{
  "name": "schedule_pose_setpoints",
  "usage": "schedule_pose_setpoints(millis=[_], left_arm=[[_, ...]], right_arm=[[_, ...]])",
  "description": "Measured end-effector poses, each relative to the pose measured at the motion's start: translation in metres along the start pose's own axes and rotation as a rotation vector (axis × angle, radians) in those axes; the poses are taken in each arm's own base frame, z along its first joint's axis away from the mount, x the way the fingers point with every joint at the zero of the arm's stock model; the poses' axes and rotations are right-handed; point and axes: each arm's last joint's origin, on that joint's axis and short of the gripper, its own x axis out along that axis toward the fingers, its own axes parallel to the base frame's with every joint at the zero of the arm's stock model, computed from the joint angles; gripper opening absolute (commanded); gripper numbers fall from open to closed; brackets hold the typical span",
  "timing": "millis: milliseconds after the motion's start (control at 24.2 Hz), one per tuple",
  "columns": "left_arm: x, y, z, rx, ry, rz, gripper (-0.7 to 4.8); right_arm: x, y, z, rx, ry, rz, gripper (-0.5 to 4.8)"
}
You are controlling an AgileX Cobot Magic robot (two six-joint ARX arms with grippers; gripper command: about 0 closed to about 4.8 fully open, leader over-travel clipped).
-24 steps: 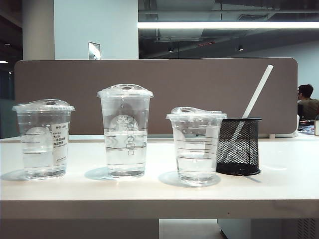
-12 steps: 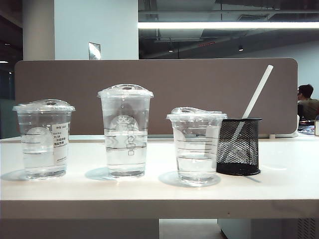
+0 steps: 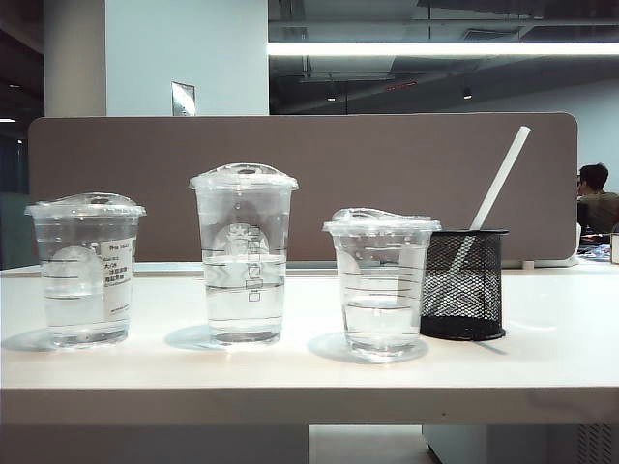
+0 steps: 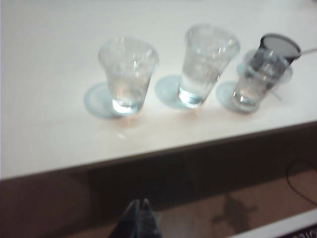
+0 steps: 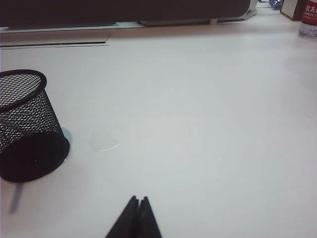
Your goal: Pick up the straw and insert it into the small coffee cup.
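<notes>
**Straw waits in the holder, both grippers closed**

The straw (image 3: 499,182) leans in the mesh holder (image 3: 463,284), just beside the small coffee cup (image 3: 380,285) on the counter (image 3: 542,367). Left gripper (image 4: 140,206) and right gripper (image 5: 138,202) hang pinched together, apart from everything. A clumsy reach risks tipping holder or cup.

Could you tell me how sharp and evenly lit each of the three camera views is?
Exterior view: sharp, bright ceiling strip light, soft shadows under the three cups. Left wrist view: blurred, table washed out, shut left gripper dark. Right wrist view: fairly sharp, mesh holder clear, shut right gripper silhouetted.
</notes>
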Motion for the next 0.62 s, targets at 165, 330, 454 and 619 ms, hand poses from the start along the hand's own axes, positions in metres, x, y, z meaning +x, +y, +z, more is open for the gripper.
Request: schedule_pose_setpoints(millis=[165,330,454,619], left_arm=[[-0.0001,0.0003,-0.0038,-0.006,0.039,0.003,-0.04],[0.0,-0.0008,-0.0024,-0.005,0.027,-0.033,-0.04],[-0.0003,-0.0037,-0.0012,0.003,0.02,-0.132,-0.04],[-0.0006,-0.0058,0.0033,0.155,-0.037,-0.192,-0.05]], right_arm=[[0.0,0.0,0.0,0.0,0.0,0.0,-0.05],[0.0,0.0,0.0,0.0,0.0,0.0,-0.05],[0.0,0.0,0.0,0.0,0.0,0.0,-0.05],[0.0,0.0002,0.0,0.0,0.001,0.006,-0.05]])
